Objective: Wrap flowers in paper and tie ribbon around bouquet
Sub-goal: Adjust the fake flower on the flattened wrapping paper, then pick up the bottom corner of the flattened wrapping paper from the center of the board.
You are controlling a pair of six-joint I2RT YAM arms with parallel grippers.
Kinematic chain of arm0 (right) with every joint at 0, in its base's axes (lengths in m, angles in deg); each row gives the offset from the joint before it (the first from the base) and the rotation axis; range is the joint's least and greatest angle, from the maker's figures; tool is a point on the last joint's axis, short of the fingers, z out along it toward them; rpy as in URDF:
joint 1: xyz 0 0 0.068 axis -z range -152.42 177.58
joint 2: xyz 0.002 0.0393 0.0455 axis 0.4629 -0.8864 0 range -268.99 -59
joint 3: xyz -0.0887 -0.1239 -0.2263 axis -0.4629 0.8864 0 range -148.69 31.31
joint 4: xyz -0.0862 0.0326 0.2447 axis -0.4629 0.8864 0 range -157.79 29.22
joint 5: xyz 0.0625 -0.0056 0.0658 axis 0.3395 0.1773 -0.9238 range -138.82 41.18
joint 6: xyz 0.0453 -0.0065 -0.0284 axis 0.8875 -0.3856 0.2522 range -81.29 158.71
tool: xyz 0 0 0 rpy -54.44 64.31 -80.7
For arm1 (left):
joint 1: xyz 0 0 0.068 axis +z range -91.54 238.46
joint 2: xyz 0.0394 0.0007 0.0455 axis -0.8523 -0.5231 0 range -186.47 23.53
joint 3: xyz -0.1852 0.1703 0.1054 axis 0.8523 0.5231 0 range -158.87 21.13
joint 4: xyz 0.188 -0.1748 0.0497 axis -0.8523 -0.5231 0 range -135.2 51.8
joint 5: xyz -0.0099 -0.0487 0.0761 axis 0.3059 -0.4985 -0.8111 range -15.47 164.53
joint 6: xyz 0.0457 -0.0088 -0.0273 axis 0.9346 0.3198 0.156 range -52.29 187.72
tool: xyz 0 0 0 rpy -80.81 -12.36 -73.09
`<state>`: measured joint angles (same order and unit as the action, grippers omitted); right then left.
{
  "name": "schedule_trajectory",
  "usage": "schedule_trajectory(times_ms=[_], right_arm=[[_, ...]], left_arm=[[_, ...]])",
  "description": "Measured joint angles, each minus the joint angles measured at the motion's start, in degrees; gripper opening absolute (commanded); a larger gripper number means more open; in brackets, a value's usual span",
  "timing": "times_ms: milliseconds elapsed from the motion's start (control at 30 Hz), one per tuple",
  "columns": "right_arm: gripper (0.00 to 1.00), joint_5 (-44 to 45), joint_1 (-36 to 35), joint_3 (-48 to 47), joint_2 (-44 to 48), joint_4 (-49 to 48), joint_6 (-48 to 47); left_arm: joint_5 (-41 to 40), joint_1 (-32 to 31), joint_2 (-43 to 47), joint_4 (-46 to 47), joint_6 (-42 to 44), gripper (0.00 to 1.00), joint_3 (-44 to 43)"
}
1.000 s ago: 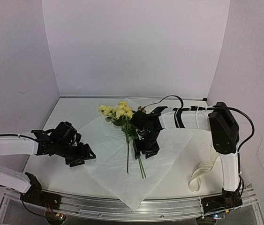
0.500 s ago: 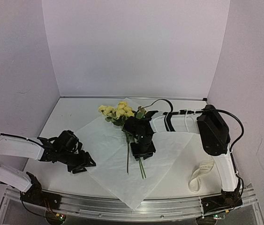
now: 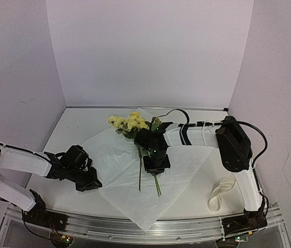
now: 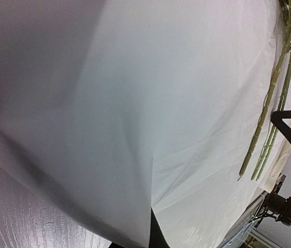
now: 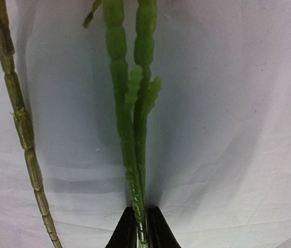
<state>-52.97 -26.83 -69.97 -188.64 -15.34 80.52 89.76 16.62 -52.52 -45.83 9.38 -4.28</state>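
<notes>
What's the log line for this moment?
left tool: shut on paper edge | right tool: shut on flower stems | ribbon: lying loose, far right, untouched | wrap: not yet folded

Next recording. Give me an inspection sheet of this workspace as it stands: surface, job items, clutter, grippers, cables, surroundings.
Surface: white table.
Job's things: paper spread as a diamond; flowers lying on it, blooms at the far side, stems toward the arms; ribbon loose at the right, apart from the paper.
Clutter: nothing seen.
Grippers: left gripper shut on the paper's left corner; right gripper shut on the flower stems.
Cables: black cable looped above the right arm.
Surroundings: plain pale walls on three sides.
</notes>
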Motion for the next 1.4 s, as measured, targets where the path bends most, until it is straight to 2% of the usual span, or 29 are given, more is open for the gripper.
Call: schedule_trajectory(times_ms=[300,567,667,867,1033,1233,1400], right_arm=[[0.03,0.0,0.0,-6.4,-2.1,0.0,3.6],[0.10,-0.3,0.0,-9.4,-5.5,-0.5,4.9],[0.18,-1.0,0.0,-10.1,-6.1,-1.1,5.2],[0.49,-2.3,0.0,-8.8,-5.3,-3.8,3.3],[0.68,-4.3,0.0,-0.8,1.1,-6.3,-1.5],[0.71,-5.2,-0.8,14.0,17.7,-11.0,-12.8],[0.74,-4.3,-5.3,30.2,32.7,-20.3,-26.6]], left_arm=[[1.4,0.0,0.0,-1.3,1.6,0.00,0.1],[1.9,0.0,0.0,-1.5,2.5,0.00,0.4],[2.5,0.0,0.4,-2.0,2.8,0.00,0.4],[3.5,0.0,1.8,-3.7,2.8,0.00,0.3],[5.6,0.7,1.8,-4.8,2.8,0.00,0.2],[9.0,3.7,1.8,-5.9,2.8,0.00,-0.9],[13.7,7.4,1.8,-5.2,2.1,0.00,-0.9]])
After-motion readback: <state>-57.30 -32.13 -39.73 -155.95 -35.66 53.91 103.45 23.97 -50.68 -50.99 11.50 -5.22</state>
